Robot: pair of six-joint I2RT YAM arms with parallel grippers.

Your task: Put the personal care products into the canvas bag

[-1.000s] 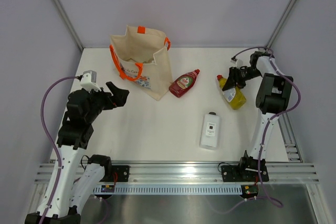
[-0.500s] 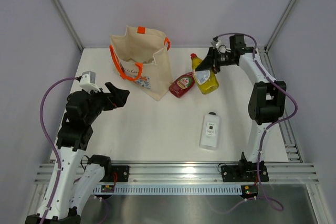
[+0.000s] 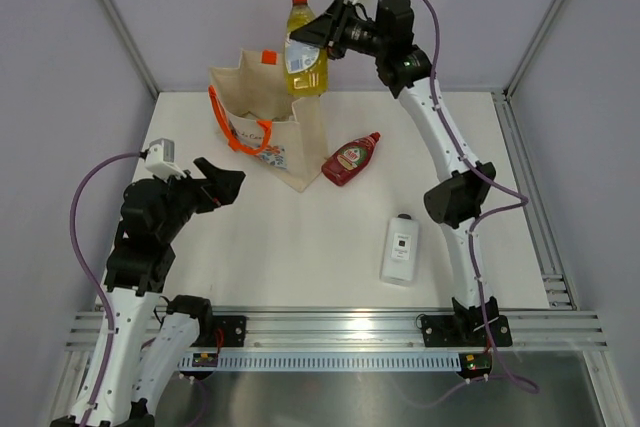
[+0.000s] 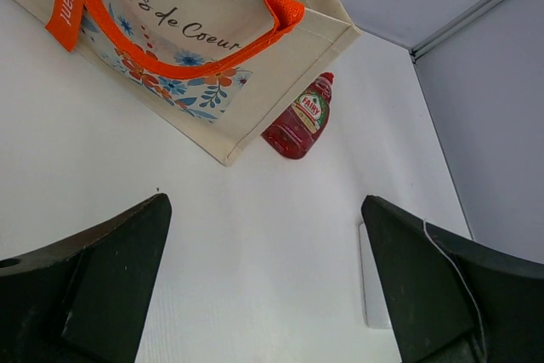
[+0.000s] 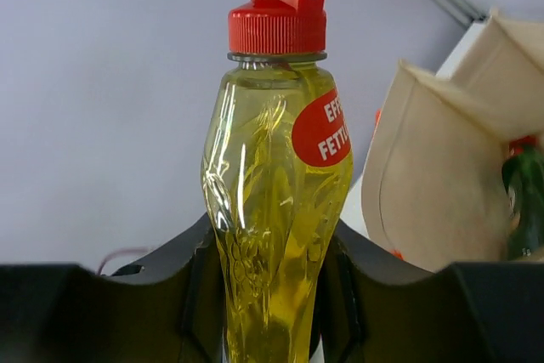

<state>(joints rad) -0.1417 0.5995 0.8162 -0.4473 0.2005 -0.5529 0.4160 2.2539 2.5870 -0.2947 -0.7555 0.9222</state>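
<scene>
Right gripper [image 3: 318,40]: is clamping the middle of the yellow bottle [image 5: 274,184] between both fingers, and is holding it upright, red cap uppermost, raised well off the table [image 3: 300,247]. From above, the bottle is overlapping the far right rim of the canvas bag [image 3: 308,147]; the wrist view is showing the bag's open top off to one side of the bottle, with no contact between them. Canvas bag: is standing upright at the far left of the table, mouth gaping, one orange handle [image 4: 183,70] drooping over the floral-printed side. A green shape [image 5: 527,197] is showing inside the opening, too little of it to identify. Red bottle [image 3: 351,159]: is lying on its side just beside the bag's near right corner, cap pointing away from the bag. White flat bottle [image 3: 401,249]: is lying flat on the table, well apart from the bag, nearer the arm bases. Left gripper [image 4: 263,210]: is hovering with fingers spread wide and nothing between them, near the bag's printed side, not touching it.
</scene>
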